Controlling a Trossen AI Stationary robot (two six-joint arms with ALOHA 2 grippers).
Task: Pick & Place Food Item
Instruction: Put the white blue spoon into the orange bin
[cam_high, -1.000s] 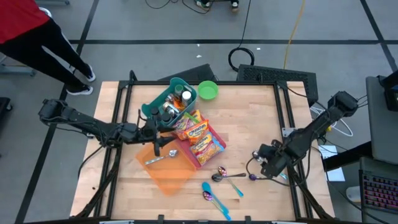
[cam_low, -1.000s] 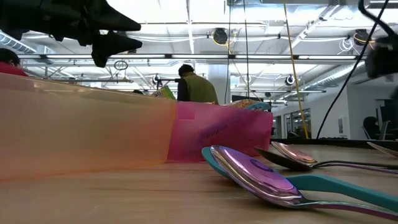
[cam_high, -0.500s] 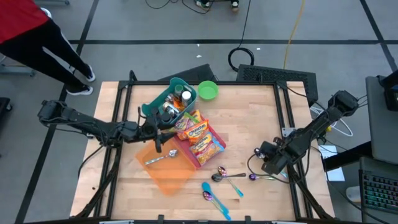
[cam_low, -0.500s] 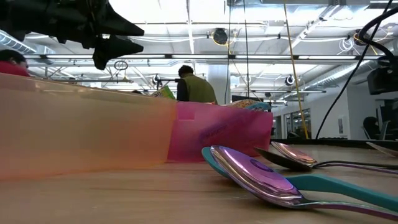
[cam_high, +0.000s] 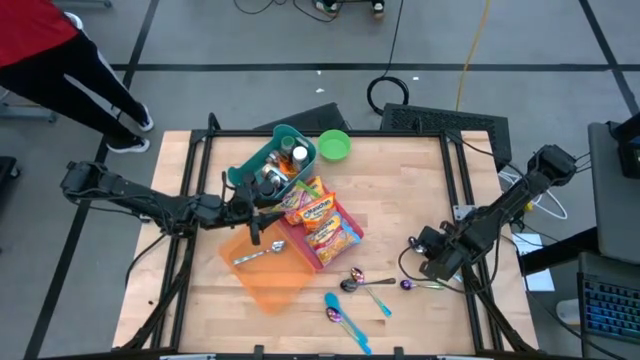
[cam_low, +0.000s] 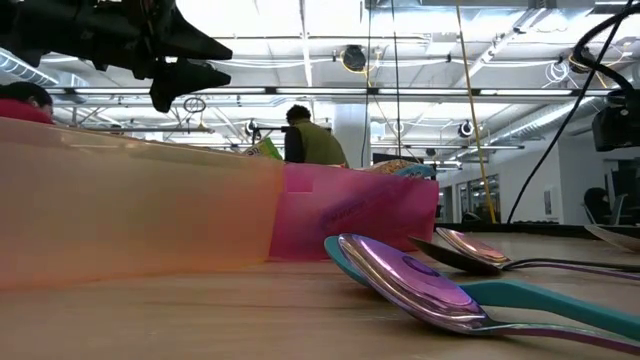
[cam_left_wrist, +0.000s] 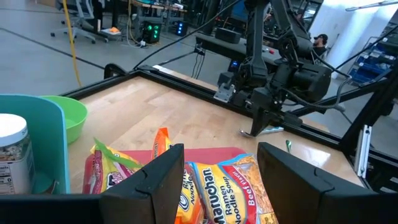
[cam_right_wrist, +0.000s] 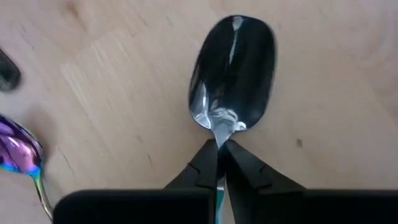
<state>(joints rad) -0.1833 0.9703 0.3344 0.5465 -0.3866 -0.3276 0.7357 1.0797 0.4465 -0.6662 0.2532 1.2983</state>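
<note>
Ramen packets (cam_high: 320, 220) lie in a pink tray (cam_high: 345, 248) beside an orange tray (cam_high: 270, 280) that holds a spoon (cam_high: 260, 253). My left gripper (cam_high: 255, 218) hovers open above the trays, and its wrist view shows the packets (cam_left_wrist: 217, 186) between its fingers (cam_left_wrist: 221, 168). My right gripper (cam_high: 424, 278) points steeply down near the table's right edge, shut on a shiny spoon (cam_right_wrist: 233, 68). That spoon (cam_high: 408, 285) lies on the wood. My right gripper pinches the spoon's neck (cam_right_wrist: 219, 134), just behind the bowl, between its two fingertips (cam_right_wrist: 202, 165). The fingers come from above, slanting down, and run along the handle. The bowl (cam_right_wrist: 235, 62) faces up, seemingly flat on the table; the handle is hidden under the fingers.
A teal basket (cam_high: 275, 160) with jars and a green bowl (cam_high: 334, 146) stand at the far side. More spoons lie near the front (cam_high: 362, 280) (cam_high: 345, 318). A person in red (cam_high: 40, 40) stands past the far left corner. Bare wood lies between trays and right arm.
My right gripper has sunk toward the table and edged away from the near edge, down onto the spoon. My left gripper has kept its place above the trays.
</note>
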